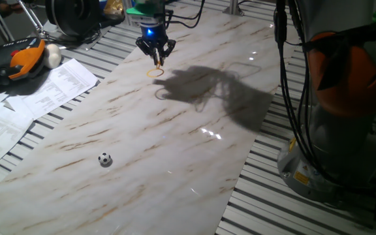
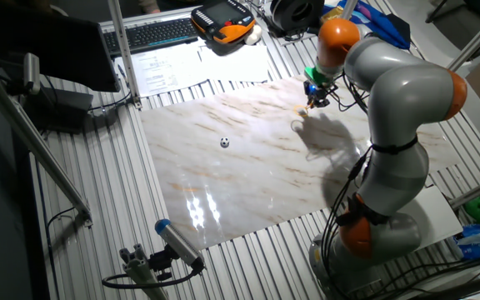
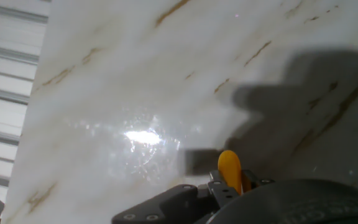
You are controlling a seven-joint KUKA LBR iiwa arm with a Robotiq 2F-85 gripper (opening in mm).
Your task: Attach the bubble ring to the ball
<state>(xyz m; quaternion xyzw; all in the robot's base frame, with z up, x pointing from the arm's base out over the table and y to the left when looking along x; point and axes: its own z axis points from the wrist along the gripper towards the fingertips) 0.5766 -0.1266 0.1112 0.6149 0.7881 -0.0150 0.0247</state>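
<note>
The ball (image 1: pixel 104 158) rests on the table (image 1: pixel 175 130). The gripper (image 1: pixel 156 57) pinches the bubble ring (image 1: pixel 155 70), lifted. Next: carry it over the ball, lower.

I see a glossy, marble-patterned slab (image 1: pixel 175 130) mirroring the lights (one glare patch in the hand view's lower centre), on ribbed, dull metal table slats (image 1: pixel 286 202). The bubble ring (image 1: pixel 156 72) looks like smooth yellow-orange plastic; matt printed paper sheets (image 1: pixel 38 91) lie at left.
</note>
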